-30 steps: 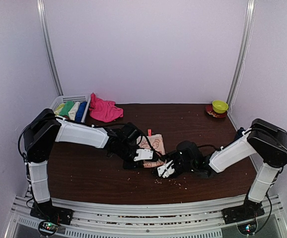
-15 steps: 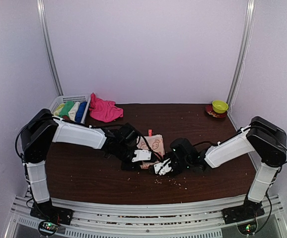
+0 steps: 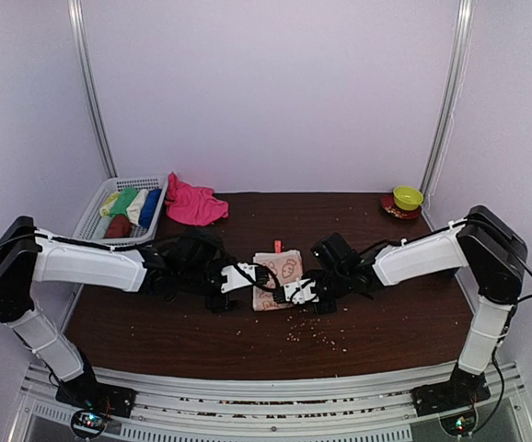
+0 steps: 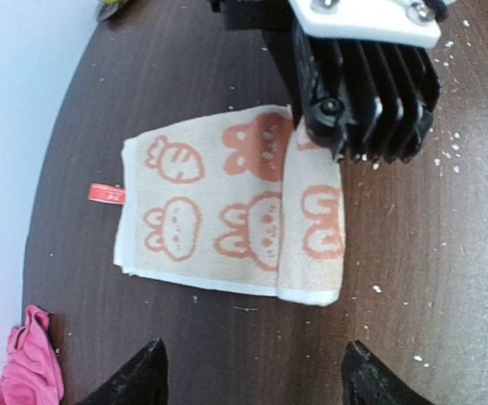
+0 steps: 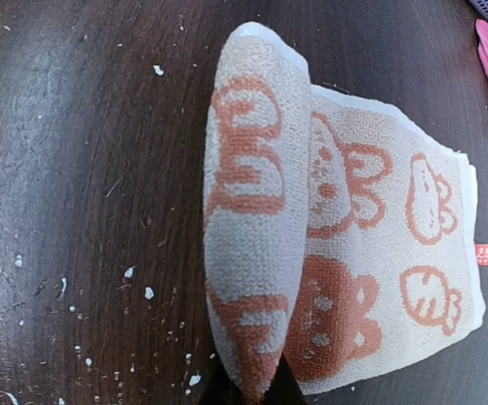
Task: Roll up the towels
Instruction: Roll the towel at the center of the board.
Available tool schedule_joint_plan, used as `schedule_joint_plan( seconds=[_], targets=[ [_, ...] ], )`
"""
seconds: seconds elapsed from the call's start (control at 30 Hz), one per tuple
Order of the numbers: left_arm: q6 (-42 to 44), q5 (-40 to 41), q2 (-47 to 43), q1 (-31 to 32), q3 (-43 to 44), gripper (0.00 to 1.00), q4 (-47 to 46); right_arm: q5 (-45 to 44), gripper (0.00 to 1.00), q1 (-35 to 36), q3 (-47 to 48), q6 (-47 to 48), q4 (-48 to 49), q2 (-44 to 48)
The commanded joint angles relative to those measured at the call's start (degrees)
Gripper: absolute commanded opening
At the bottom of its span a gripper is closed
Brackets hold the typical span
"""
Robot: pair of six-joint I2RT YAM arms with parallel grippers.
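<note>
Top external view puts the peach towel (image 3: 280,269) flat at the middle of the table (image 3: 156,322), its red tag (image 3: 276,246) at the 12 o'clock edge. Only a first turn is made: the 6 o'clock edge is folded over into a loose strip, and most of the bunny print lies flat.

The right gripper (image 5: 248,390) is clamped on that strip at its 3 o'clock end. The left gripper (image 4: 257,380) hangs at the towel's 9 o'clock side with its jaws wide apart, holding nothing.

The pink towel (image 3: 192,204) lies crumpled at 11 o'clock, unrolled, just beside the white basket (image 3: 128,180) at 10 o'clock. The basket holds cream, green, blue and brown cloths that look like finished rolls, though they are too small in this view to be sure. So the work seems a good way along, with the rest of this roll and the pink towel left.

Bare wood lies past the tag edge toward 12 o'clock, which should leave room to roll that way. The green bowl (image 3: 408,196) sits well apart at 2 o'clock. Crumbs (image 3: 317,336) dot the wood at 6 o'clock of the towel and may catch in the roll.
</note>
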State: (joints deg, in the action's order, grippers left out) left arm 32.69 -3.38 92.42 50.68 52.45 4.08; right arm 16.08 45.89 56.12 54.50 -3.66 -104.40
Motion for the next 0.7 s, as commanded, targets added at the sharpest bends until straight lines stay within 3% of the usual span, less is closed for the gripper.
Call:
schedule_joint_plan(
  seconds=[0.0, 0.43, 0.67],
  targets=[
    [-0.31, 4.97, -2.86, -0.23, -4.2, 0.72, -12.33, 6.07, 0.0, -1.55, 4.87, -3.91, -10.15, -2.88],
    [7.63, 11.49, -4.42, 4.53, -14.81, 0.61, -27.21, 18.2, 0.0, -8.21, 25.34, -10.72, -35.25, -16.47],
    [12.71, 18.12, 1.11, 8.06, -14.79, 0.55, -33.0, 26.64, 0.0, -11.68, 34.84, -13.97, -48.11, -24.28]
  ],
)
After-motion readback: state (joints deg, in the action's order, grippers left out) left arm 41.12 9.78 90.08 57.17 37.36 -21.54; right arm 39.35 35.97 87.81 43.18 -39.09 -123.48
